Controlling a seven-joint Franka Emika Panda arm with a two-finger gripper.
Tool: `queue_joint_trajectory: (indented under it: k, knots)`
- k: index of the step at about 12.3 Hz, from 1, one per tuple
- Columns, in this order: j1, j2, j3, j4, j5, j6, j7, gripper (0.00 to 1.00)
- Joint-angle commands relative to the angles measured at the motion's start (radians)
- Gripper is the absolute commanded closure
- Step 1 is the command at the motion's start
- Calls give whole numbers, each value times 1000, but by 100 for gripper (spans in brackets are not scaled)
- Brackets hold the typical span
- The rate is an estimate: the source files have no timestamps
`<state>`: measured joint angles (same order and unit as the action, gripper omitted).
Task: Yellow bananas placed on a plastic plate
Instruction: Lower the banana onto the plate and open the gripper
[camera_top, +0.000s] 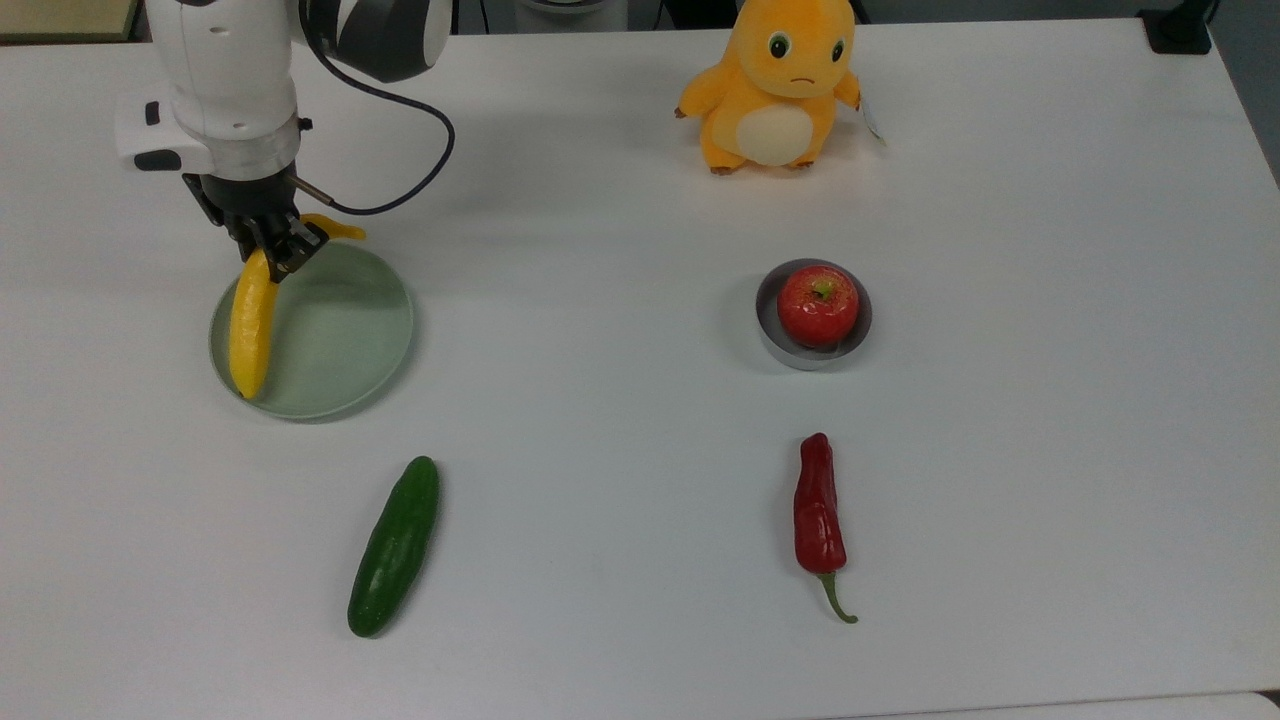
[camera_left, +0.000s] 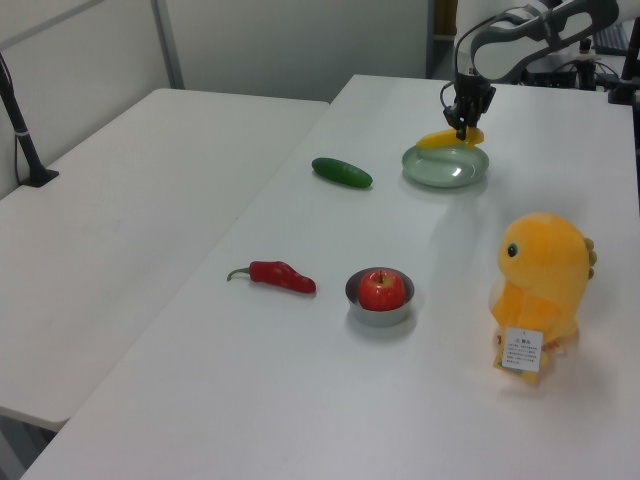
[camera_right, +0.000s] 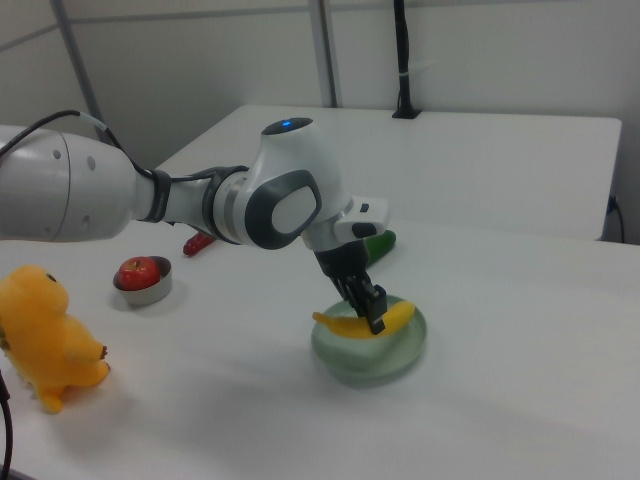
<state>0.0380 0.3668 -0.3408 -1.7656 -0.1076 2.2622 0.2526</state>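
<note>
Top view, L to R, all placed vs the plastic plate. Tool over plate's far-left rim, clamped on yellow banana near one end; banana ran along plate's left edge, over the rim, contact w/ plate unclear. Cucumber on tabletop just below plate. Plush toy, apple in grey bowl, red chili well right of plate.

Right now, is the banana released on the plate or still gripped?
Gripped: the fingers are closed around the banana, which hangs over the plate.
</note>
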Motion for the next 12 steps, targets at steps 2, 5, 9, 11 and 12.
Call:
queue_joint_trajectory:
  k: [2,5,9,11,12]
  knots:
    - [19,-23,-4,-49,-26,62,54,98]
    - [17,-26,-4,-60,-26,60,57,41]
    - [23,-26,-4,-63,-27,56,85,0]
    - [25,-35,-4,-58,-27,50,86,0]
    - [25,-51,-4,-55,-27,46,86,0]
